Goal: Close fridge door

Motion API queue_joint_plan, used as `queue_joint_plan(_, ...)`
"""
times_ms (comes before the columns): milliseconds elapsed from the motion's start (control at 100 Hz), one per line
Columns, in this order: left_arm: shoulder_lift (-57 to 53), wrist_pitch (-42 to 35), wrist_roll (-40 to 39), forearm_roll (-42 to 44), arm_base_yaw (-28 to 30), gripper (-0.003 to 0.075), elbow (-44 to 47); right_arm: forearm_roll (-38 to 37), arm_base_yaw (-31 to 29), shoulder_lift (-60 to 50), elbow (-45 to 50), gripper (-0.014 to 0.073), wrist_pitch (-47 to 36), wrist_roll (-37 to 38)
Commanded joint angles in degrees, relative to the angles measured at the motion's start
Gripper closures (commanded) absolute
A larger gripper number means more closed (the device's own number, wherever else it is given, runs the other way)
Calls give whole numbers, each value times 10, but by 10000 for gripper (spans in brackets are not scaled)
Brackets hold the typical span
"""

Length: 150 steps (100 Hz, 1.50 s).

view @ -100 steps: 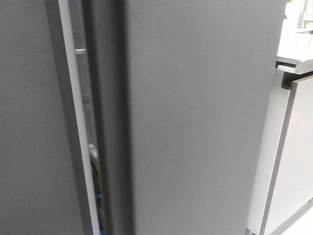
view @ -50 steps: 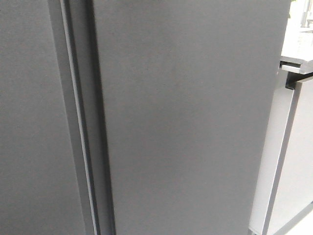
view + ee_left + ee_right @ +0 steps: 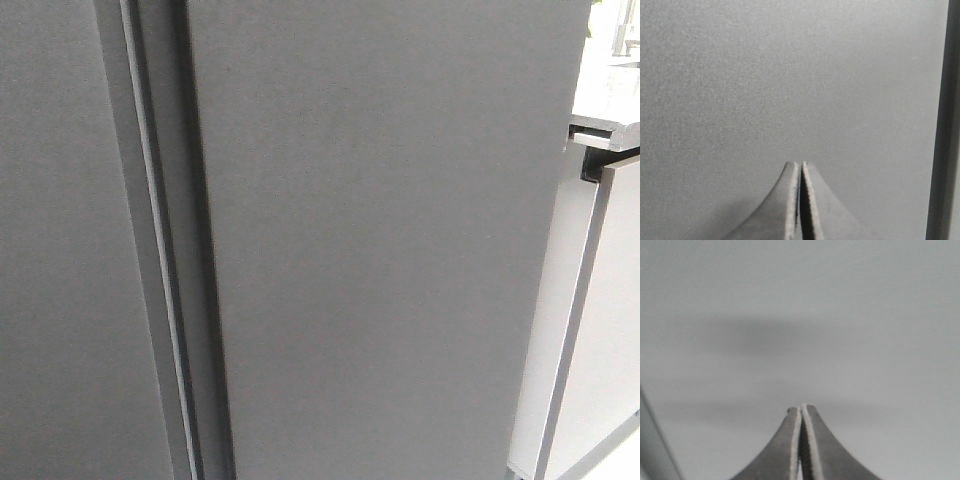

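The fridge door [image 3: 390, 240] fills the middle of the front view, its grooved edge flush beside the matching panel [image 3: 60, 260] at left. A pale cabinet [image 3: 600, 330] stands at right. Left gripper [image 3: 801, 167] and right gripper [image 3: 801, 410] are both pinched together, empty, facing grey surface.

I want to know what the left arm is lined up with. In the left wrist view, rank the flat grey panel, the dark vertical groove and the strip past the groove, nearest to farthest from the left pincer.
1. The flat grey panel: straight ahead of the shut left pincer.
2. The dark vertical groove: off to one side.
3. The strip past the groove: at the picture's edge, farthest.
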Motion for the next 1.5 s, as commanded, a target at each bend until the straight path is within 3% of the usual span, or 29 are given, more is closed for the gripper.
queue_joint_plan(0,-6,-42,-2,-2,3,740,20,-9,-12,-59,-8,638,-9,0)
queue_joint_plan(500,-6,-42,-2,-2,3,740,20,-17,-12,-363,251,638,2,79)
queue_joint_plan(849,-6,-42,-2,-2,3,740,20,-14,-12,-518,405,638,-6,101)
queue_joint_plan(1059,-6,-42,-2,-2,3,740,20,-10,-12,-572,451,638,-18,101)
queue_joint_plan(1489,-6,-42,-2,-2,3,740,20,-10,-12,-574,453,638,11,101)
